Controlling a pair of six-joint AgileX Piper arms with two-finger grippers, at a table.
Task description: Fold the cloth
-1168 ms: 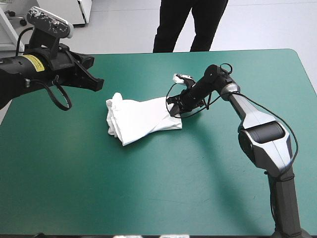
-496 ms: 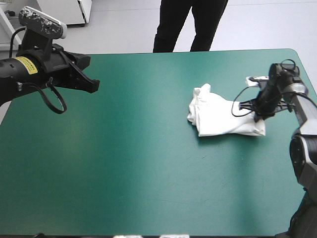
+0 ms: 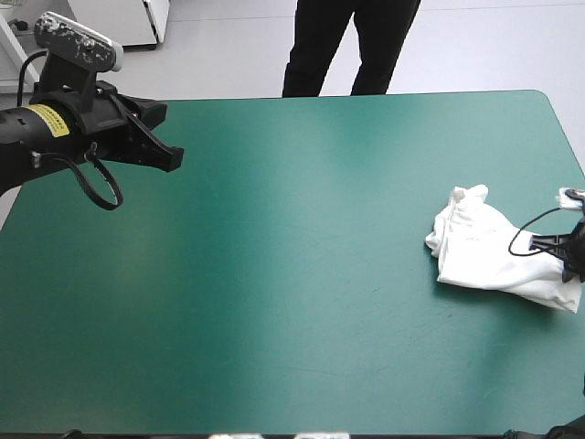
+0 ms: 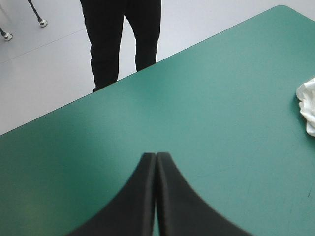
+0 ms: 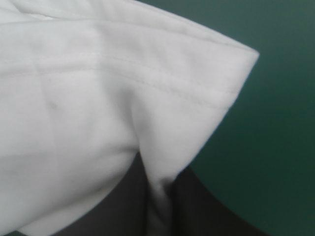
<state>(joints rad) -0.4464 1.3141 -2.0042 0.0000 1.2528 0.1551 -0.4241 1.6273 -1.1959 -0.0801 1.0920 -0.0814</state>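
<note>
Large rectangular table [image 3: 274, 311] under a teal-green cover fills the high view; the one item on it is the white short-sleeved fabric T-shirt [image 3: 484, 247], a loosely folded bundle lying flat near the table's right edge, about halfway between the near and far edges; its crumpled end faces the table's middle, with a bunched lump at the far corner; the smoother end reaches toward the right edge.

Left gripper [image 4: 156, 156] sits over the far left part of the table, well apart from the T-shirt; black fingers pressed together into one pointed arch, nothing between them; from its wrist view only a small white scrap of the T-shirt shows, far ahead and off to one side.

Right gripper [image 5: 157, 194] is at the T-shirt's end nearest the right edge, mostly cut off in the high view; black fingers all but closed, pinching a fold of the white fabric; the right wrist view is mostly white cloth, with a corner of stitched hem [image 5: 197, 96] ahead of the fingers and teal-green cover beside it.
</note>
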